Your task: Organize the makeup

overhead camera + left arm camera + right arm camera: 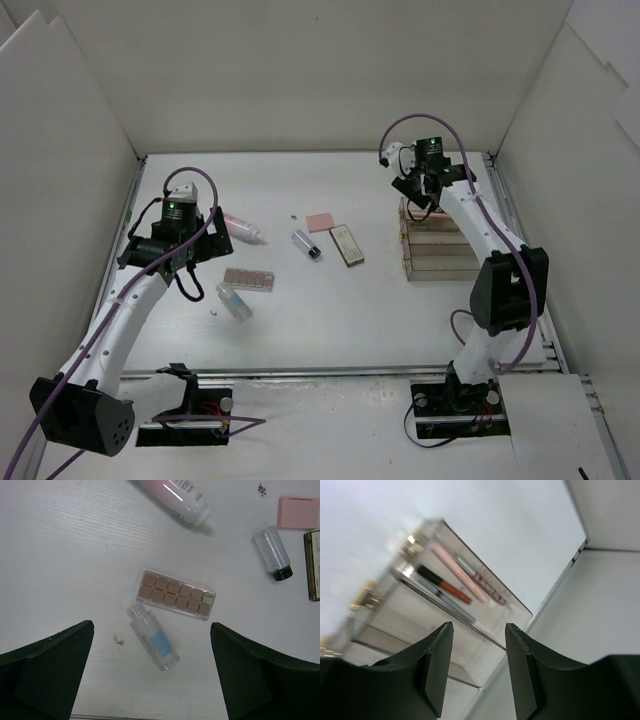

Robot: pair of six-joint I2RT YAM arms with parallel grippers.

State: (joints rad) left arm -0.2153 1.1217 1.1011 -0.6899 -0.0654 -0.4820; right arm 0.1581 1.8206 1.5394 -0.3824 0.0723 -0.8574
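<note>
Left wrist view: left claw spread wide, empty, above counter.
- Brown palette: two rows of tan pans, clear case.
- Clear bottle: blue label, print unreadable, lying just beside palette.
- Pink-white bottle: grey text illegible.
- Small bottle: dark cap.
- Pink square near compact, both at right edge.

Right wrist view: right claw slightly apart, empty, over acrylic box. Pink, red, grey pencils lie in top tray.

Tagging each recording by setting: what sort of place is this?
Probably a robot test cell, not a home: white panels box in a white table, the left arm and right arm are bolted at its edge, and makeup lies scattered like props.
</note>
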